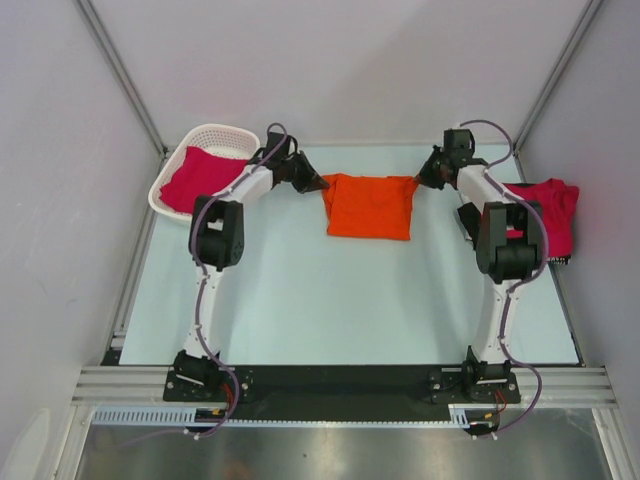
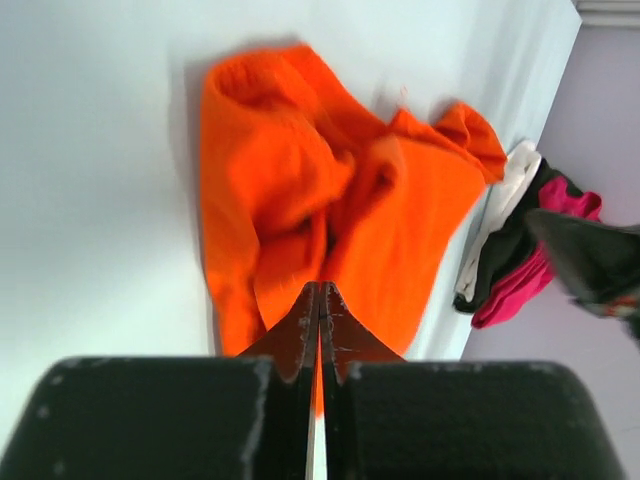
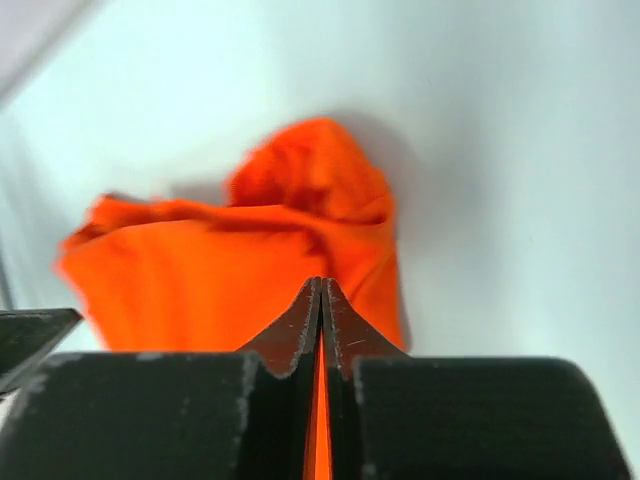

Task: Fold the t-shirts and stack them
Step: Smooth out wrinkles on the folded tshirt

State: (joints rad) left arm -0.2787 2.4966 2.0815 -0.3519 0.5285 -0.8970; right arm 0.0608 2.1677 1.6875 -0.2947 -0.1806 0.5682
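Stretching between the two arms, the bright orange cloth t-shirt point(image 1: 370, 208) lies at the far middle of the pale table point(image 1: 350, 300). Its top edge is drawn into a line and the rest is flat and smooth on the surface. The left gripper point(image 1: 322, 184) is clamped on the shirt's left top corner and the right gripper point(image 1: 418, 182) on its right top corner. Both wrist views show jaws pressed together with only a thin sliver of orange cloth between them.

Further out, one crimson red shirt point(image 1: 195, 180) sits in the white plastic lattice basket point(image 1: 215, 130) at the far left. A second crimson red shirt point(image 1: 555, 200) lies at the table's right edge, partly behind the right arm.

Such a shallow bite on each corner looks easy to lose. A quick lift or an uneven pull could slip one corner free and let the shirt collapse sideways. The creases at the top corners may get trapped in whatever fold comes next and leave a lumpy result. The right arm also stands close to the second red shirt, so a wide swing could drag it.
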